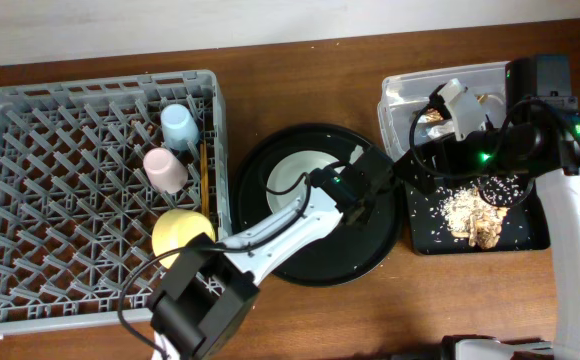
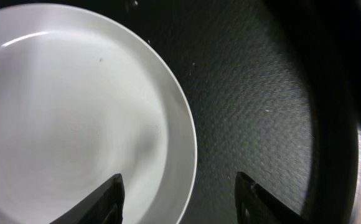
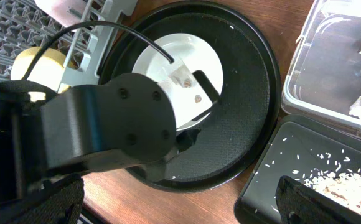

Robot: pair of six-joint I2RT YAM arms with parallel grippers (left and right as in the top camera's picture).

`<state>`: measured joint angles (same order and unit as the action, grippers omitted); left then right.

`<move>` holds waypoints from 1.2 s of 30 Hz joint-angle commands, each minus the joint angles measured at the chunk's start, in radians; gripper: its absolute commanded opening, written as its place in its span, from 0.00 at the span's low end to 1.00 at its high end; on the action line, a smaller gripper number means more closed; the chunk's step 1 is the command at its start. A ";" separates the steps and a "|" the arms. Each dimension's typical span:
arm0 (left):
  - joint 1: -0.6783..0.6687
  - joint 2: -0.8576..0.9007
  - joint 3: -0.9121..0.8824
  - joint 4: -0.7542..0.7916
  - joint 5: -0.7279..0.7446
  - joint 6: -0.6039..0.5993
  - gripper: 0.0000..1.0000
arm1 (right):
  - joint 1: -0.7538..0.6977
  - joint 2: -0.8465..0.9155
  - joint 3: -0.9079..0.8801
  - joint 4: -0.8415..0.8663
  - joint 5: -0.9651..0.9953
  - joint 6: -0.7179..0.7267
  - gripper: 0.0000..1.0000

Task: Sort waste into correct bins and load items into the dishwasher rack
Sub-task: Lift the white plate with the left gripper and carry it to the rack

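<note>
L arm (image 1: 292, 225): white tube link btwn black joint blocks, boxy black base block (image 1: 205, 305), tiny green LED (image 1: 335, 183) nr the wrist. Thin black cable (image 3: 106, 23) arcs over it. Wrist housing (image 3: 115, 121): matte black, rounded, w/ 4 small recessed screws (image 3: 162, 134). L tool (image 2: 180, 202): 2 flat black fingers (image 2: 109, 202). R arm (image 1: 578, 250): white link, black joints, green lights, black wiring (image 1: 418, 150). R tool (image 3: 180, 208): dark, textured finger faces.
</note>
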<state>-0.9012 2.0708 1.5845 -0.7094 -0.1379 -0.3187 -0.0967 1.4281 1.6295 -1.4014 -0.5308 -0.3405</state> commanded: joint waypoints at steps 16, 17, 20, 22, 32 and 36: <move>0.001 0.140 0.017 0.016 -0.016 -0.006 0.00 | -0.002 0.000 -0.003 0.004 -0.002 0.005 0.99; 0.002 0.133 0.019 0.009 -0.016 -0.006 0.00 | -0.002 0.000 -0.003 0.004 -0.003 0.005 0.99; 0.014 0.073 0.038 -0.032 -0.016 -0.006 0.00 | -0.002 0.000 -0.003 0.004 -0.002 0.005 0.99; 0.031 0.015 0.038 -0.040 -0.016 -0.006 0.00 | -0.002 0.000 -0.003 0.004 -0.002 0.005 0.99; 0.349 -0.240 0.044 -0.035 0.652 0.115 0.00 | -0.002 0.000 -0.003 0.004 -0.003 0.005 0.99; 0.605 -0.276 0.070 0.050 1.265 0.136 0.00 | -0.002 0.000 -0.003 0.004 -0.002 0.005 0.99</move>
<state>-0.4324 1.8400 1.6203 -0.7006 0.6617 -0.2230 -0.0967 1.4281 1.6295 -1.4002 -0.5312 -0.3401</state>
